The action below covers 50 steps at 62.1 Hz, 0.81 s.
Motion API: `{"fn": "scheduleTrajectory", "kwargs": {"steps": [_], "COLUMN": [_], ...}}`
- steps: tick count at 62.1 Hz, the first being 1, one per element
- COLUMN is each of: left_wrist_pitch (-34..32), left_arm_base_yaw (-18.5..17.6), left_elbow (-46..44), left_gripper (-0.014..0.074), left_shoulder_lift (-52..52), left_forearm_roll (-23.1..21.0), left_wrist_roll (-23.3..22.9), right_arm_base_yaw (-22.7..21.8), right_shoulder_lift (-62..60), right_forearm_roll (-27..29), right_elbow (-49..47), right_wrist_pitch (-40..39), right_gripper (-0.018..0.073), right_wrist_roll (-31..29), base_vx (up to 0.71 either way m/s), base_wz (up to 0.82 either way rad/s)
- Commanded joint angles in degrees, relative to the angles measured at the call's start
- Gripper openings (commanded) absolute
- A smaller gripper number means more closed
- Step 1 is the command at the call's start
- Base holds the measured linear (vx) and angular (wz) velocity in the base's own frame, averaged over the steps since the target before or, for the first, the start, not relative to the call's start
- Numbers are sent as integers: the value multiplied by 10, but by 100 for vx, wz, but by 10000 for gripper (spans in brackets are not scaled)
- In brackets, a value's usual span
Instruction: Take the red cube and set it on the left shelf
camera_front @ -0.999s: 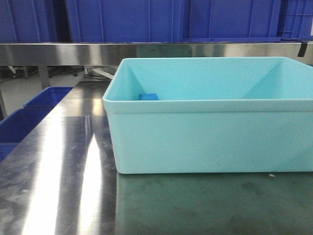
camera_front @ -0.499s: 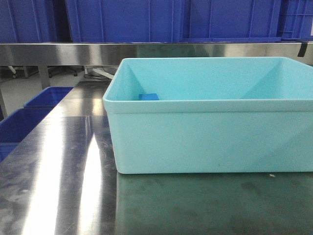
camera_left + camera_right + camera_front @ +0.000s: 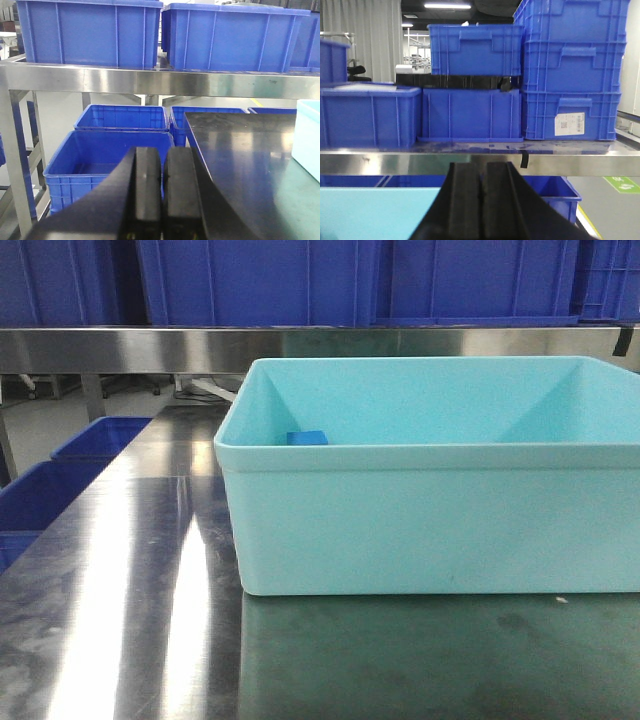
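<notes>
Pick not yet begun
Left gripper (image 3: 161, 190) and right gripper (image 3: 483, 200), all 2 clenched empty; red cube unseen, teal tub (image 3: 430, 455) ahead between them.

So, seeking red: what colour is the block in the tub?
The block is blue, front-facing view.

The right gripper (image 3: 483, 169) fills the bottom centre of the view, its two black fingers (image 3: 465, 200) pressed flat against each other with only a thin seam between them. Behind it a steel shelf (image 3: 395, 163) runs across the view, with a short black strip (image 3: 524, 159) hanging on its front edge. Blue crates (image 3: 470, 115) stand on the shelf, stacked three high at the right (the lowest one bears a white label (image 3: 569, 123)). Below the shelf at lower left is a pale turquoise bin (image 3: 370, 212). To the right, a further blue crate (image 3: 555, 192) sits lower down.
</notes>
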Motion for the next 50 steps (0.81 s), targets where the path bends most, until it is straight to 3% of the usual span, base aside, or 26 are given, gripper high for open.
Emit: {"fn": "scheduleTrajectory", "kwargs": {"steps": [1, 14, 26, 39, 50], "left_wrist_pitch": [-49, -49, -49, -49, -49], "left_arm_base_yaw": [-3, -3, -3, -3, -3], "left_elbow": [14, 14, 14, 14, 14], "left_gripper": [102, 102, 102, 102, 102], "left_shoulder_lift": [-8, -8, -8, -8, -8], "left_forearm_roll": [-1, -1, -1, -1, -1], "left_wrist_roll": [0, 0, 0, 0, 0], "right_arm_base_yaw": [-2, -1, 42, 113, 175], "right_shoulder_lift": [67, 241, 407, 579, 690], "right_forearm_roll": [27, 164, 267, 280, 280], "right_elbow": [-86, -219, -340, -451, -495], "right_wrist_pitch": [33, 167, 304, 417, 441], "right_gripper": [49, 49, 51, 51, 51], "right_wrist_roll": [-1, -7, -109, -128, -127], "base_vx": [0, 0, 0, 0, 0], "base_wz": [0, 0, 0, 0, 0]}}
